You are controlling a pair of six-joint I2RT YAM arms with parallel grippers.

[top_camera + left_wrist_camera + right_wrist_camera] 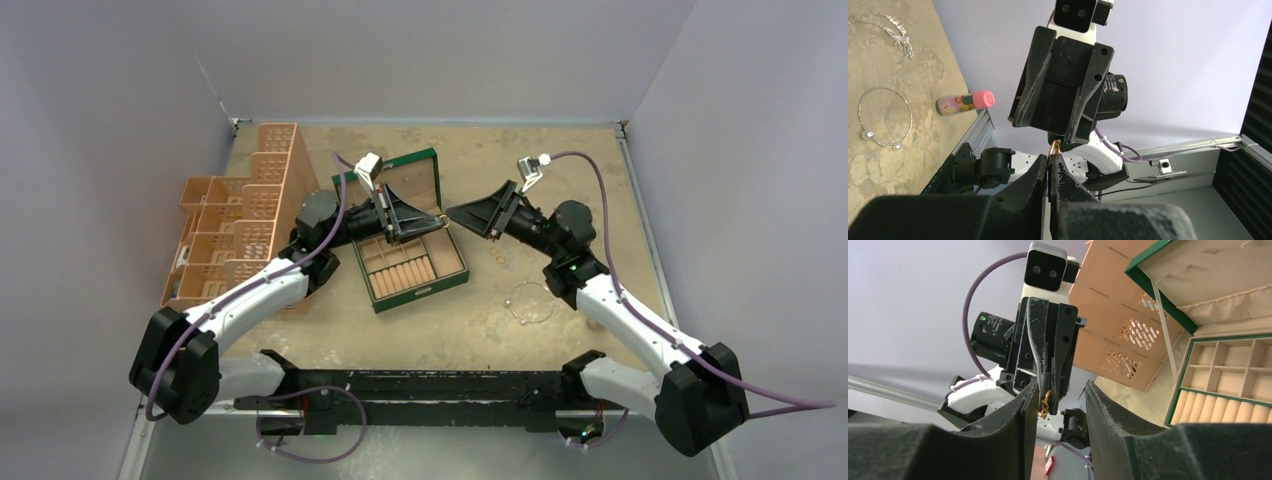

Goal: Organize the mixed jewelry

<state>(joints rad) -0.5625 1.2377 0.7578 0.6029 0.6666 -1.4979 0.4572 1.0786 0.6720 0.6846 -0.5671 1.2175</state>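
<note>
gold ring [1054, 147] clamped in left tool [1051, 160], jutting from tips toward right tool [1058, 389], right jaws apart

My arms [250, 297] are white shells and black joints; purple cables [603, 215] reach white wrist cameras [369, 164]; left tool [1052, 160] and right tool [455, 212] are matte black.
</note>
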